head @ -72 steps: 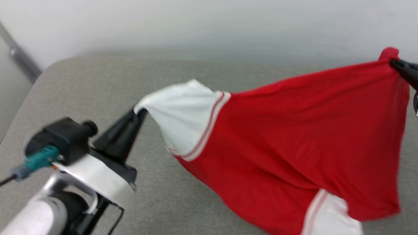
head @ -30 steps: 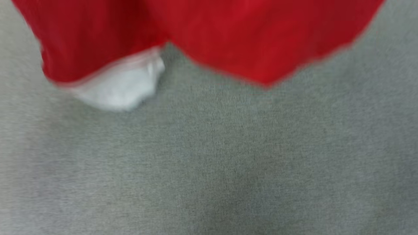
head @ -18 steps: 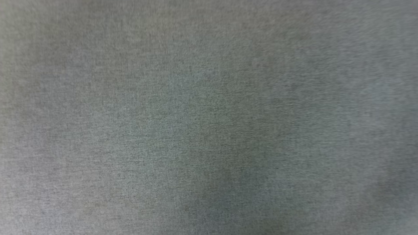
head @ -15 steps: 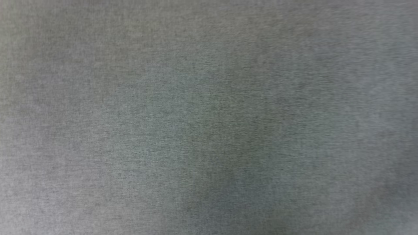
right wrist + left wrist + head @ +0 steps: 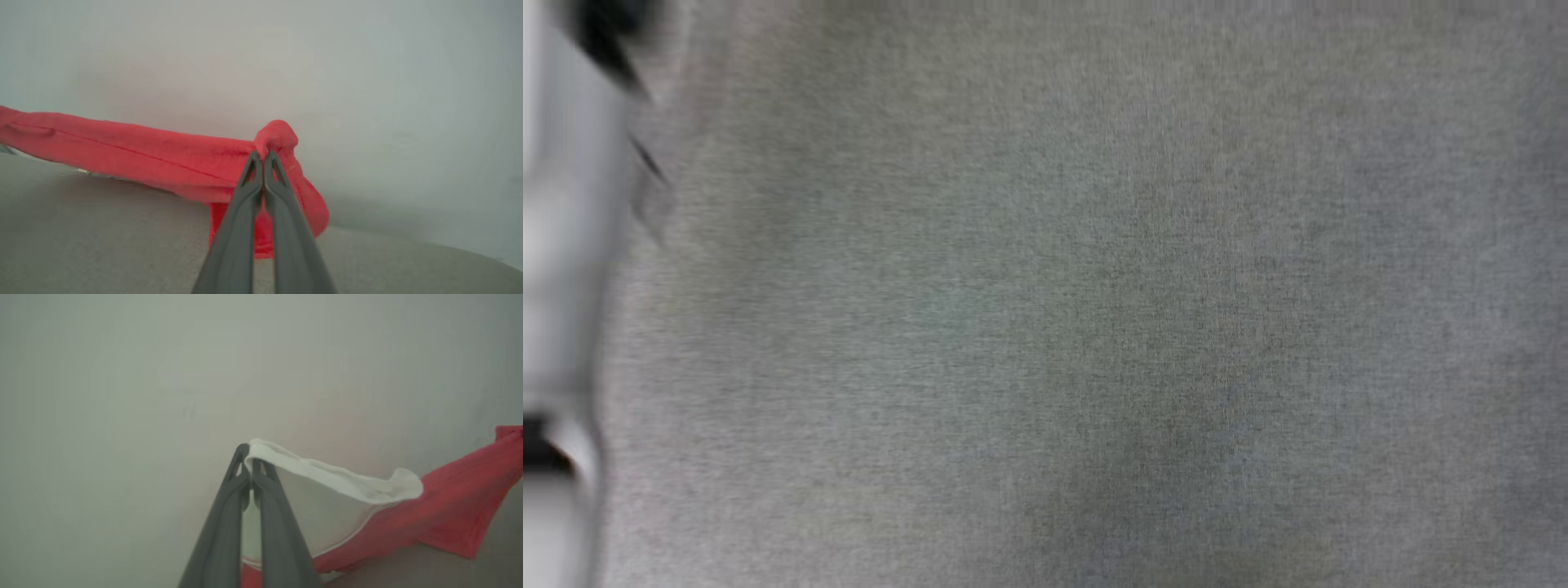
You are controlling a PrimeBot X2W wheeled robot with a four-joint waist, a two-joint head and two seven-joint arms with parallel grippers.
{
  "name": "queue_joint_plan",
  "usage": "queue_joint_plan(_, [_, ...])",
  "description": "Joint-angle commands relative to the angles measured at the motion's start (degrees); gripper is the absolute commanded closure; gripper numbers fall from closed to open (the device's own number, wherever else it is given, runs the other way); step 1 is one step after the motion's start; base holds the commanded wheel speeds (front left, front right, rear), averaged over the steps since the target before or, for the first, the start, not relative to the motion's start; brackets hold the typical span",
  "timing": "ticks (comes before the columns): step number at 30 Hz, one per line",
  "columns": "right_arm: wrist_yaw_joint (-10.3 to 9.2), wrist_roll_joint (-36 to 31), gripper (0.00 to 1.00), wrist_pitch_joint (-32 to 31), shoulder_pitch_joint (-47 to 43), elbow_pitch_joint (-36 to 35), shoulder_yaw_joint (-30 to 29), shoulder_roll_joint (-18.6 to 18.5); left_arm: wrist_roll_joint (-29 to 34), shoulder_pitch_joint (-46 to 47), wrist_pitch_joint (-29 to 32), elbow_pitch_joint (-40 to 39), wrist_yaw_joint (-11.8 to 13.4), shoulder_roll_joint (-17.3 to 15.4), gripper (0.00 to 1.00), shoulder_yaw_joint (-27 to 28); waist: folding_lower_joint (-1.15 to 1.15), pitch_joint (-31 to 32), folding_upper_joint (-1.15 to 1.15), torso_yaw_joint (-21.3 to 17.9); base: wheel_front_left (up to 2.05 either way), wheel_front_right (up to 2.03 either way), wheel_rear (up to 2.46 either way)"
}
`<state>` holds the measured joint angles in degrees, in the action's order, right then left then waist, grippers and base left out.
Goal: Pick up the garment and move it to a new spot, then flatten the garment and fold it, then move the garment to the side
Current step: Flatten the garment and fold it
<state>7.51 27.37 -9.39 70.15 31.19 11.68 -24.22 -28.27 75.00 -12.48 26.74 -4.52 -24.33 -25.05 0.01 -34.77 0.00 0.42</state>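
While edge-clamped, garment [image 5: 163,159] over open upholstery [image 5: 1045,294]

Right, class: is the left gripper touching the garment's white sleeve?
Touching. In the left wrist view the left gripper is pinched shut on the hem of the white sleeve of the garment.

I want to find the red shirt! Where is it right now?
The garment hangs over the grey surface, stretched between the left gripper, pinching its white sleeve in the left wrist view, and the right gripper, pinching a red corner.
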Motion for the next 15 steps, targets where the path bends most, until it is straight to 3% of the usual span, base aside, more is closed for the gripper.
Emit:
queue_joint_plan(1, [-0.04,0.54,1.00,0.39,-2.66,0.38,0.52,-0.10,-0.29,-2.63,-0.45,-0.36,0.20,0.32,1.00,-0.38,-0.01,2.52,0.00,1.19,0.00,0.00,0.00])
queue_joint_plan(8, [-0.04,3.15,1.00,2.59,-19.91,-0.45,3.49,-1.79,-3.29,-25.25,-1.15,-4.45,3.26,0.54,1.00,-2.07,-0.01,10.88,0.00,3.23,0.00,0.00,0.00])
queue_joint_plan(15, [-0.04,6.31,1.00,3.98,-35.72,-3.44,4.93,-3.21,-5.85,-45.59,2.81,-12.59,6.24,-2.78,1.00,-4.75,-0.01,18.98,0.00,3.95,0.00,0.00,0.00])
